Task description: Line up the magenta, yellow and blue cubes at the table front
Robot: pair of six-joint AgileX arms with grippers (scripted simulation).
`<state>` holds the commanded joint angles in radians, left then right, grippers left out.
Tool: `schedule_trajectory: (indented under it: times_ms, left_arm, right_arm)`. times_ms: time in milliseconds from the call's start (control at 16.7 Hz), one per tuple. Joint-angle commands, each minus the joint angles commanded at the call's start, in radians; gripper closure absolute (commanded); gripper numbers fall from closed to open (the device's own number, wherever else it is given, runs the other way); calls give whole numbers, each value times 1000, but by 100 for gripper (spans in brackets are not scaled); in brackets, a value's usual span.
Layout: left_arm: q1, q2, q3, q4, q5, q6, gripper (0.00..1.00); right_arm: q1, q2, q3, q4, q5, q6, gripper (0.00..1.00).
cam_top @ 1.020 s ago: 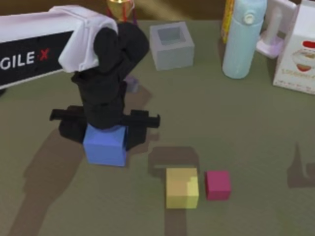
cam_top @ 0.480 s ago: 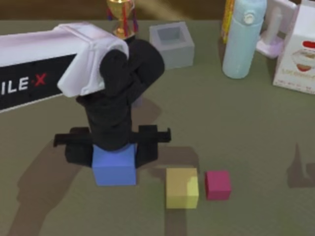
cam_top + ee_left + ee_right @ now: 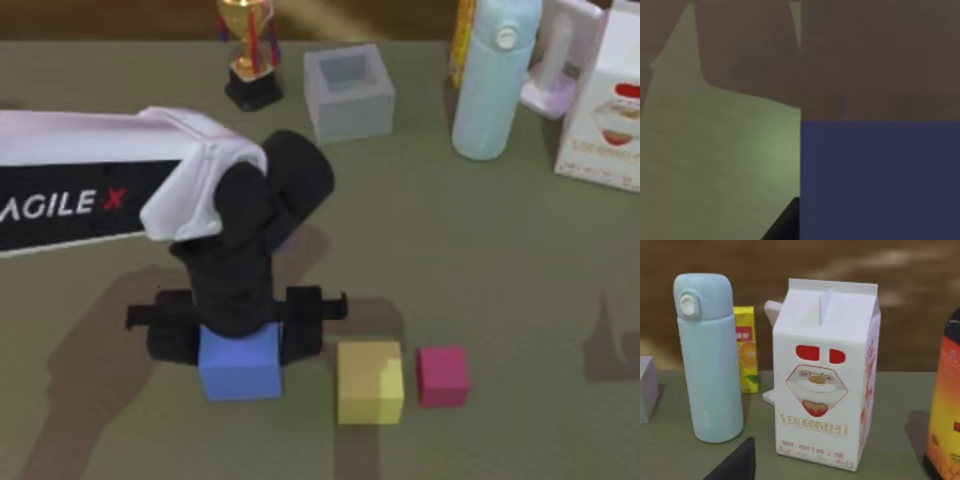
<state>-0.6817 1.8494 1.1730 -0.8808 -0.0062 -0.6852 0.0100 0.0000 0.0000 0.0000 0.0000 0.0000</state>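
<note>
**Trainee:** How do you reckon the blue cube (image 3: 240, 362) handles?

**Me:** I judge it rigid and light, a matte solid with flat faces, so nothing to crush and not much slip. The sensible hold is on two opposite side faces, centred, and that is how my left gripper (image 3: 238, 325) has it: fingers spread to the cube's width and closed against its left and right faces.

**Trainee:** Where is it sitting?

**Me:** Near the front edge of the table (image 3: 500, 260), left of centre, just left of the yellow cube (image 3: 370, 382) with a small gap between them. The magenta cube (image 3: 442, 376) lies just right of the yellow one. Whether the blue one is touching the tabletop or held a shade above it, I can't tell.

**Trainee:** And the arm?

**Me:** My left arm reaches in from the left, wrist bent straight down over the cube. My right arm is parked off to the right; only a finger tip of its gripper is visible, in the right wrist view.
</note>
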Motion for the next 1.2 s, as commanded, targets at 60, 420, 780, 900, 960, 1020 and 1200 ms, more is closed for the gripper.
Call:
schedule_trajectory:
  times_ms: [60,420,780,900,960,1020,1200]
  left_arm:
    - [-1,12,-22,34,0,0,100]
    - [-2,30,-53,75,1,0,100]
    - [-2,30,-53,75,1,0,55]
    - [-2,30,-53,75,1,0,40]
    - [-2,30,-53,75,1,0,32]
    - [-2,30,-53,75,1,0,25]
    - [-2,30,-53,75,1,0,2]
  right_arm:
    - [0,0,0,0,0,0,0]
    - [0,0,0,0,0,0,0]
    - [0,0,0,0,0,0,0]
    - [0,0,0,0,0,0,0]
    - [0,0,0,0,0,0,0]
    - [0,0,0,0,0,0,0]
    - [0,0,0,0,0,0,0]
